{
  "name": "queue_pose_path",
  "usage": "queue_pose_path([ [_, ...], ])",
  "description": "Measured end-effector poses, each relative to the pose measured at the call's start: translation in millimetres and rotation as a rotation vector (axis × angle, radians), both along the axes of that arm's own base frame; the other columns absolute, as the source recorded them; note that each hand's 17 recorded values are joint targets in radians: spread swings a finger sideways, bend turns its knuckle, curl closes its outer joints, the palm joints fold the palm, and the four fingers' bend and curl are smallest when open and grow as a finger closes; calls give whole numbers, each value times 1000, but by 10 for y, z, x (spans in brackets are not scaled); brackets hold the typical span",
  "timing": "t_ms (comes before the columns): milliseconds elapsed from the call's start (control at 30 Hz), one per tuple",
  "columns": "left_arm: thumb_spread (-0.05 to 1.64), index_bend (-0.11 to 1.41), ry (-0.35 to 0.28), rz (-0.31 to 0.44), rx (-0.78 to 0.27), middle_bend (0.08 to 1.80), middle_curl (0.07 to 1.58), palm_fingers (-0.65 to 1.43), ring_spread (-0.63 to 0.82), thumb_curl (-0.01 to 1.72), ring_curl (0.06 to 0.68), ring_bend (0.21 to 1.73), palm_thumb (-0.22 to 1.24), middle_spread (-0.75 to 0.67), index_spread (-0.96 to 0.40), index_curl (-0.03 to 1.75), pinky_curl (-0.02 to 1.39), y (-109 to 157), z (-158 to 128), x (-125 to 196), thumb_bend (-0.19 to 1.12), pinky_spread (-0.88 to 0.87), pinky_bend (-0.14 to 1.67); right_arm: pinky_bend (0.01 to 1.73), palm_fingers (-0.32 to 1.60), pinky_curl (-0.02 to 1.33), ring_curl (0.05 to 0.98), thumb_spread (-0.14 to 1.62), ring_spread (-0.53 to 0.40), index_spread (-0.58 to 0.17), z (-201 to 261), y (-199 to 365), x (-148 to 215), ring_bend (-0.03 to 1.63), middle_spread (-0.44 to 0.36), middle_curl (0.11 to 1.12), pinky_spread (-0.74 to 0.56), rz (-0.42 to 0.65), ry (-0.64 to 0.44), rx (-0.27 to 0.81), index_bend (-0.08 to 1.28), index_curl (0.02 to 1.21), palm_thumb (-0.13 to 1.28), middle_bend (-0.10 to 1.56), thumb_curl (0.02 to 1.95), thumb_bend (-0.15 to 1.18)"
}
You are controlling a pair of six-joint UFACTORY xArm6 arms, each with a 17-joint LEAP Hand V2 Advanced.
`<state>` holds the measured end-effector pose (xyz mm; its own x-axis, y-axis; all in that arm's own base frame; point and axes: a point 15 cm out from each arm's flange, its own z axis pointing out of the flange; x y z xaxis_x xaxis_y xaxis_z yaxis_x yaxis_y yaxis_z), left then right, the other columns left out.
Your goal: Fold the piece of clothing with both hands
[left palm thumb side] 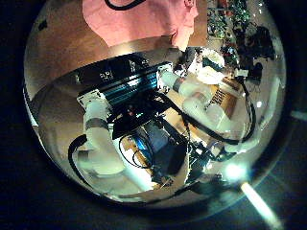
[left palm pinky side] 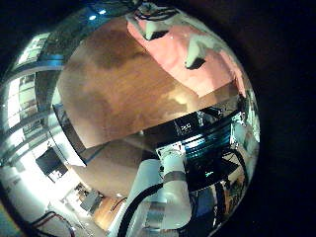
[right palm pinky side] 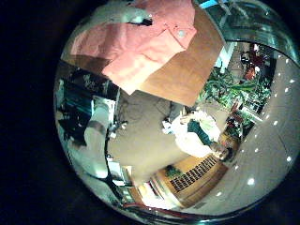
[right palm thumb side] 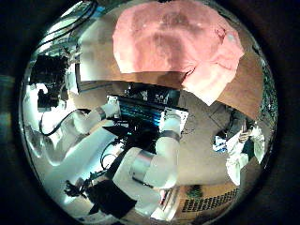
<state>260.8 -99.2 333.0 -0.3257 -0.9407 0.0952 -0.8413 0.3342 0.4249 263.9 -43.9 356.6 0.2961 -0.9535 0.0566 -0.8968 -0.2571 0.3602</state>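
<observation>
Here you have a pink garment [right palm thumb side: 173, 47] spread on the wooden table [left palm pinky side: 118, 84], filling the upper part of the right thumb side frame, one edge hanging over the table's rim. It looks light, soft and limp, likely to sag and bunch, so take it at a hem or corner, pinching both layers. Fingertips [left palm pinky side: 195, 54] rest on it at upper right of the left little finger frame. You cannot tell how far either hand is open; neither visibly holds anything.

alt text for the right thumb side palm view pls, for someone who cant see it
A pink garment lies spread on a brown wooden table, one part hanging over the table's edge. Beyond that edge stand the two white robot arms on their bases.
</observation>
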Motion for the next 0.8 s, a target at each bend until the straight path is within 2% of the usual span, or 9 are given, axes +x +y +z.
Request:
queue_pose_path([
  [233,954,138,-9,-6,7,190,313,-28,485,264,221,692,-4,389,-39,214,335,-94,-30,48,-27,526,416,706,-25,188,214,1050,193,-371,-44,-83,-47,572,47,342,363,-21,15,2,128,207,42,216,250,-23],
  [433,1004,147,1,-23,25,189,314,-20,472,276,221,693,48,378,-29,227,330,-85,-196,132,-13,523,424,688,-13,205,222,1050,190,-366,-45,-159,-46,573,48,347,358,-53,14,5,133,204,41,226,252,-23],
  [633,1065,144,-6,-78,98,190,315,-1,454,286,227,719,133,361,-22,236,331,-39,-555,264,-10,505,441,676,-11,219,230,1047,189,-361,-118,-164,-33,578,48,348,358,-60,39,4,134,205,49,224,256,-22],
  [733,1084,148,-16,-115,142,189,316,-8,449,284,227,720,145,360,-17,240,334,6,-862,309,-17,494,453,669,16,223,243,1044,175,-358,-144,-164,-36,630,51,346,360,-66,50,2,123,199,61,223,259,-21],
  [800,1091,147,-14,-140,145,186,315,-17,456,283,225,717,148,362,-12,243,335,-54,-1099,273,-19,490,462,674,22,228,253,1043,163,-354,-160,-162,-18,660,50,348,360,-66,55,2,119,195,63,226,259,-23],
])
